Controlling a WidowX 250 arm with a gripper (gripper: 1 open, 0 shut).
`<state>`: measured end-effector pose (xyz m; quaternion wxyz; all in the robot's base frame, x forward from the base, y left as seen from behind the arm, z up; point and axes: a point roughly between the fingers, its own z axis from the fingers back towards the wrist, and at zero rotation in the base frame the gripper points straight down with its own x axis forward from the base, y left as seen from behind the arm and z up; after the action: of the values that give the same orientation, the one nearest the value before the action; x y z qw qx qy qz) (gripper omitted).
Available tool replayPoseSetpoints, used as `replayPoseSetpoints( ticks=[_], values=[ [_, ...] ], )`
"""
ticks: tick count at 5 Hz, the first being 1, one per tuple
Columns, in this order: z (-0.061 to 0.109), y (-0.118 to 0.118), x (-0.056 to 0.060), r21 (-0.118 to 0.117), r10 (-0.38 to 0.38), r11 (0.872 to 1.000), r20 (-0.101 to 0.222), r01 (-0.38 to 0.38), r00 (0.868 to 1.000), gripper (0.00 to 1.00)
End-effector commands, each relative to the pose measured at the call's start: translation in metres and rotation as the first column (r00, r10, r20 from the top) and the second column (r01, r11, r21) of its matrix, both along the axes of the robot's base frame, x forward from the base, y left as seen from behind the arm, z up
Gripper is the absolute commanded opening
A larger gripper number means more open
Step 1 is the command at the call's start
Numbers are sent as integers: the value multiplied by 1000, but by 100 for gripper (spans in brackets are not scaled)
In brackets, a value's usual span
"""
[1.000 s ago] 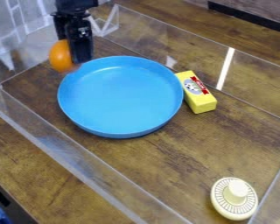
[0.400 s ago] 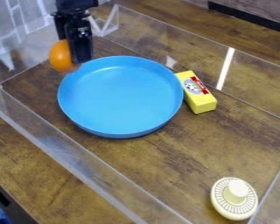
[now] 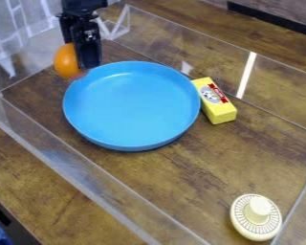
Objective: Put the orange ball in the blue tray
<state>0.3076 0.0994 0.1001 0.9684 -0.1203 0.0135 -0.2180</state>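
Orange ball (image 3: 68,62) is held in gripper and blue tray (image 3: 130,105) rests on wooden table (image 3: 245,153).

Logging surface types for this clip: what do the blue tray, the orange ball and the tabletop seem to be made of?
The blue tray looks like smooth moulded plastic: uniform bright colour and a soft sheen on its raised rim. The orange ball looks smooth, in one even colour, possibly plastic or rubber; too small to be sure. The tabletop shows dark wood grain in planks, whether real wood or laminate is unclear.
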Motion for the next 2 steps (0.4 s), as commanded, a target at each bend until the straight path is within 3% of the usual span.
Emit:
replayPoseSetpoints(
  ticks=[1,2],
  values=[
    [16,1,8,21,-15,1000,58,13,998,0],
    [14,2,9,18,-20,1000,55,19,998,0]
  ],
)
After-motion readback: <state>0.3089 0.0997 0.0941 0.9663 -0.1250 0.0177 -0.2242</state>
